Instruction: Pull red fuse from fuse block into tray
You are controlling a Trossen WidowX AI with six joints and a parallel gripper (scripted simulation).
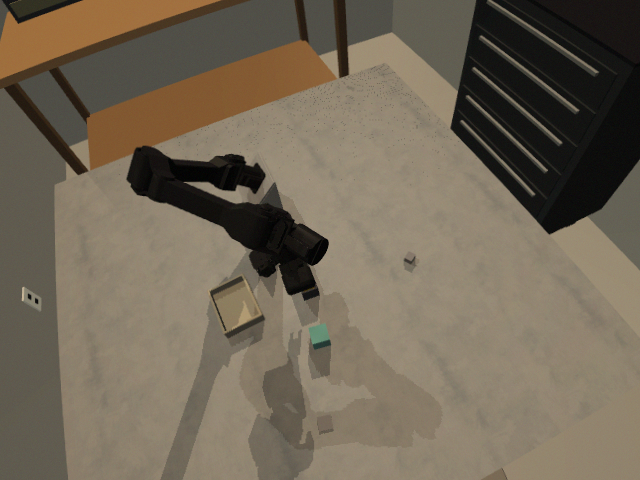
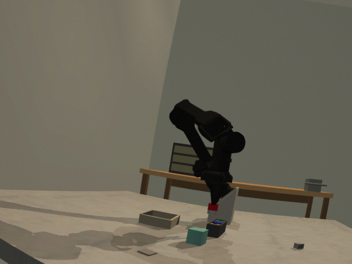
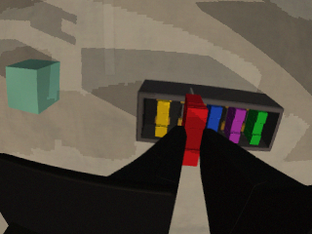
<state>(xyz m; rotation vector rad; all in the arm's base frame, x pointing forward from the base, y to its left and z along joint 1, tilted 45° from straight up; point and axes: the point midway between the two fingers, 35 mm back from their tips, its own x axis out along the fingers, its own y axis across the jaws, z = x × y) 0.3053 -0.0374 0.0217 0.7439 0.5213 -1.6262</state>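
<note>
The red fuse (image 2: 213, 207) (image 3: 195, 124) is clear of the fuse block and hangs above it. My gripper (image 2: 213, 203) (image 3: 191, 136) is shut on the red fuse; in the top view its fingers are hidden under the arm. The black fuse block (image 2: 213, 230) (image 3: 210, 94) (image 1: 311, 294) stands on the table, holding a yellow fuse (image 3: 162, 118), a blue fuse (image 3: 214, 118), a purple fuse (image 3: 236, 125) and a green fuse (image 3: 257, 128). The beige tray (image 1: 244, 328) (image 2: 156, 220) is empty and stands to the left of the block in the top and exterior views.
A teal block (image 1: 319, 335) (image 2: 196, 236) (image 3: 33, 87) stands near the fuse block. A small grey block (image 1: 409, 257) (image 2: 298, 245) lies farther right. A flat brownish square (image 1: 325, 424) (image 2: 147, 252) lies on the table. A light grey upright panel (image 2: 231, 205) stands behind the fuse block.
</note>
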